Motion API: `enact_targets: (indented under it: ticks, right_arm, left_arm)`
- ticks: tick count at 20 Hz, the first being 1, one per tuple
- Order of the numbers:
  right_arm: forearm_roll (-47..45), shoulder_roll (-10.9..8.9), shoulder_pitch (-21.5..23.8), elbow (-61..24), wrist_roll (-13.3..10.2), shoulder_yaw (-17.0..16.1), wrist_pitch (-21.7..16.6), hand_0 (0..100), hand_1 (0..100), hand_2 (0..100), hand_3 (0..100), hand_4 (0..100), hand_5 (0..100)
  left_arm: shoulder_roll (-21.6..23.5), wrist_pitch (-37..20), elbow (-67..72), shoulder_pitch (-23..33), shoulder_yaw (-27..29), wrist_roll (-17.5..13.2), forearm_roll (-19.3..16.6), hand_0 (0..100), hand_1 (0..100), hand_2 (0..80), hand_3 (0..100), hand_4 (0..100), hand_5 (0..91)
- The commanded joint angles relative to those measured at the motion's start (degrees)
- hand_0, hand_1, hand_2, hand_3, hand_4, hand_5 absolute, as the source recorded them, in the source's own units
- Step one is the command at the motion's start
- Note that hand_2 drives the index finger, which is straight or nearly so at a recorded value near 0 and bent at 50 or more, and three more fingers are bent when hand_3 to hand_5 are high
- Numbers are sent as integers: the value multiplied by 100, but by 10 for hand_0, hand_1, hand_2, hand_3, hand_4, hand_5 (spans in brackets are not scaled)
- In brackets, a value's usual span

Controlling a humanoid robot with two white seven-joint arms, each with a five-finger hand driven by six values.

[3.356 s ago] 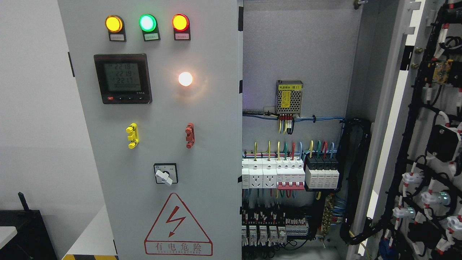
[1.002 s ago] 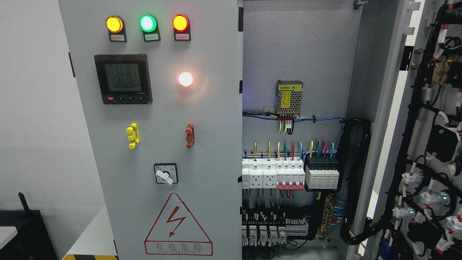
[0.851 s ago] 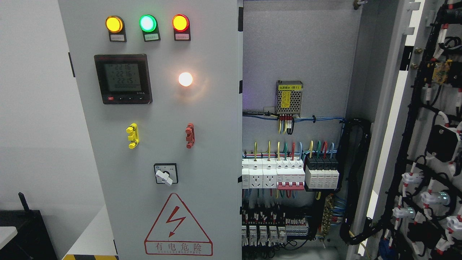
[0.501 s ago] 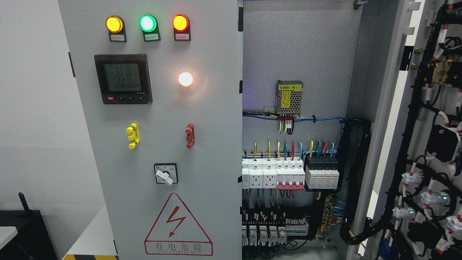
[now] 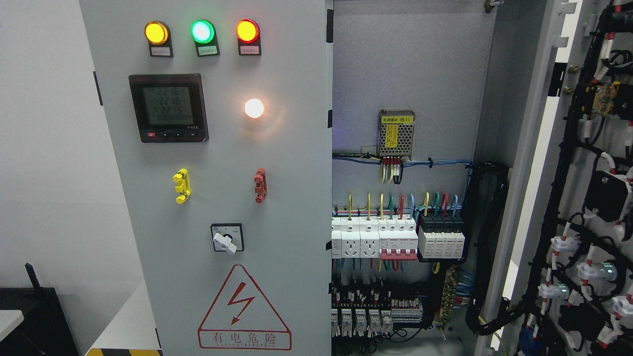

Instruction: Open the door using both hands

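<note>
Neither robot hand in view, finger state unknowable. Right door (image 5: 583, 198) swung wide, left door (image 5: 222, 198) shut. Risk: blind reach snagging exposed breakers (image 5: 398, 242), live wiring (image 5: 487, 247).

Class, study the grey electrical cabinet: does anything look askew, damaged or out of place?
Only the white rotary switch knob on the closed left grey door sits tilted. The right door is swung open, exposing tidy wiring and white breakers. No damage shows.

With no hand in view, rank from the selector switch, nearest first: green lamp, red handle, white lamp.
From the selector switch:
1. Red handle, just above, right.
2. White lamp, higher, right.
3. Green lamp, top row, middle.
</note>
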Motion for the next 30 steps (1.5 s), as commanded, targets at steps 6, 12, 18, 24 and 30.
enact_targets:
  ticks: [6,12,18,24,30]
  right_arm:
    - [-202,506,-1350,-439,-33,-131,-70,380,0,0,0,0,0]
    - [-324,823,-1974,-465,-33,-324,-44,380,0,0,0,0,0]
    - [-492,894,-2432,-447,-50,-509,-61,380,0,0,0,0,0]
    - [-510,929,-2774,-421,-86,-527,692,380,0,0,0,0,0]
    - [-510,1131,-3257,-316,-94,-536,1186,380,0,0,0,0,0]
  left_arm:
    - [-1,2,1,167,12,1,0,0,0,0,0,0,0]
    - [-1,2,1,167,3,1,0,0,0,0,0,0,0]
    - [-1,2,1,167,12,1,0,0,0,0,0,0,0]
    - [-1,2,1,167,3,1,0,0,0,0,0,0,0]
    - [-1,2,1,167,3,1,0,0,0,0,0,0,0]
